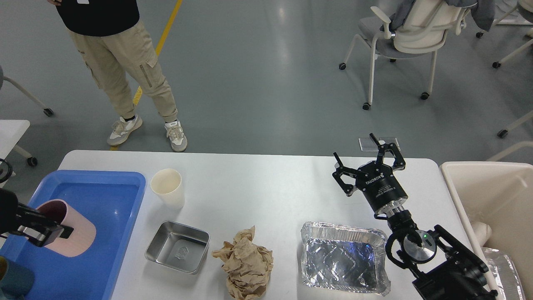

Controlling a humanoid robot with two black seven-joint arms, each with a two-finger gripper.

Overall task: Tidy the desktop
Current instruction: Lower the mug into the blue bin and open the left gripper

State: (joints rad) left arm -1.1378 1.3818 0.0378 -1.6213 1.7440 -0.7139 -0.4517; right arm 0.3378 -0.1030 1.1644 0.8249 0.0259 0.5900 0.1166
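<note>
Right, the white desktop [266, 183] fills the near half of the scene, running wide from the blue tray on the left to the cream bin on the right, with grey floor beyond its far edge. A person in khaki trousers [125, 71] stands on the floor past the far left corner, and a white chair [412, 37] sits far right.

The cream bin [491, 196] stands just off the table's right end. The blue tray [104, 187] lies on the left end of the desktop, and over it the left gripper [46, 234] is clamped on the rim of a pink cup [77, 233], which is tilted on its side above the tray floor.

The right arm rises from the near right corner, and the right gripper [368, 160] hovers over the far right part of the table, fingers spread wide, nothing between them.

Near its wrist, a crinkled foil tray [345, 258] lies on the near edge. To its left sits a crumpled ball of brown paper [245, 262], then a small steel tin [179, 248], open side up. Just beyond the tin, beside the blue tray, an upright paper cup [167, 187] stands on its own.
</note>
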